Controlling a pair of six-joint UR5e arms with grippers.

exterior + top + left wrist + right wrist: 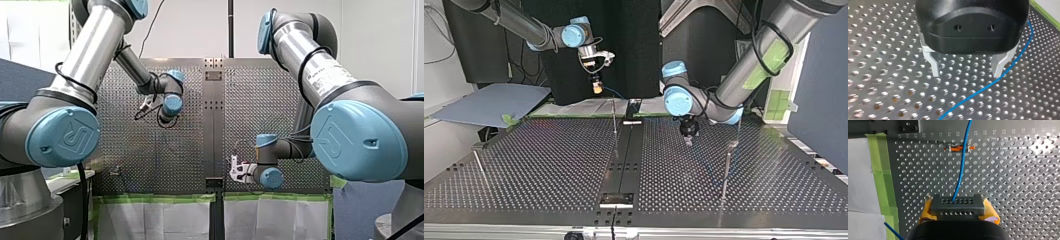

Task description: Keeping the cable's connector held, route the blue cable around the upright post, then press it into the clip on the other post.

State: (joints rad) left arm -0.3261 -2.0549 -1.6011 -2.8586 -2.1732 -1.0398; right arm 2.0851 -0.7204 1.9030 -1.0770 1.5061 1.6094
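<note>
My right gripper (957, 208) is pinching the grey connector (957, 204) between its yellow pads (926, 211), the blue cable (962, 165) running ahead and crossing the orange clip (958, 148). My left gripper (966, 73) hangs spread wide over the table (885, 62), cable lying just beside one finger.

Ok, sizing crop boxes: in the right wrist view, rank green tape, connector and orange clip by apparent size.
1. green tape
2. connector, enlarged by nearness to the camera
3. orange clip, farther off; true size against the connector unsure
</note>
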